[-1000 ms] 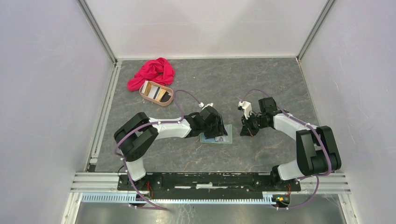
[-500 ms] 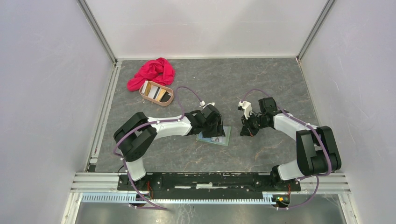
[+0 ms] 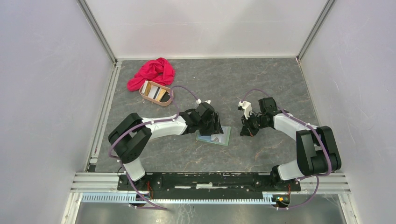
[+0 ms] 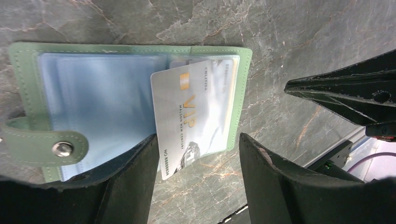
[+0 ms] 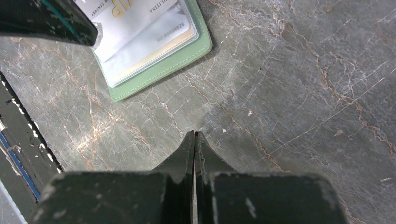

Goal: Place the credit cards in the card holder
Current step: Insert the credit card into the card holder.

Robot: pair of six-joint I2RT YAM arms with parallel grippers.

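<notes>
Nearest my side, about the middle of the counter and a little toward the near edge, the card holder point(image 4: 93, 84) lies open and flat with its clear pockets up and its snap tab point(image 4: 60, 148) folded over one end. A silvery-white card point(image 4: 191, 116) marked VIP is only part way into a pocket: it sits tilted, one long side under the plastic and a corner hanging out past the green border onto the stone. My left gripper point(image 4: 195, 154) hovers right over it with its fingers spread wide on either side of that corner, gripping nothing. Just to the right, near the holder but not touching it, my right gripper point(image 5: 194, 136) points down at bare stone with its fingers pressed together and nothing between them. I judge this to be the seating step for this card, released but not yet fully home. The next move needs a push along the pocket's own line to slide the card in square, and I would expect the holder to skate on the smooth stone unless the right arm pins its border first. Farther off, toward the far left corner, the oval tray point(image 3: 166, 102) holds more cards point(image 3: 154, 90) waiting to be fetched, and just beyond it lies a red cloth point(image 3: 152, 73).
</notes>
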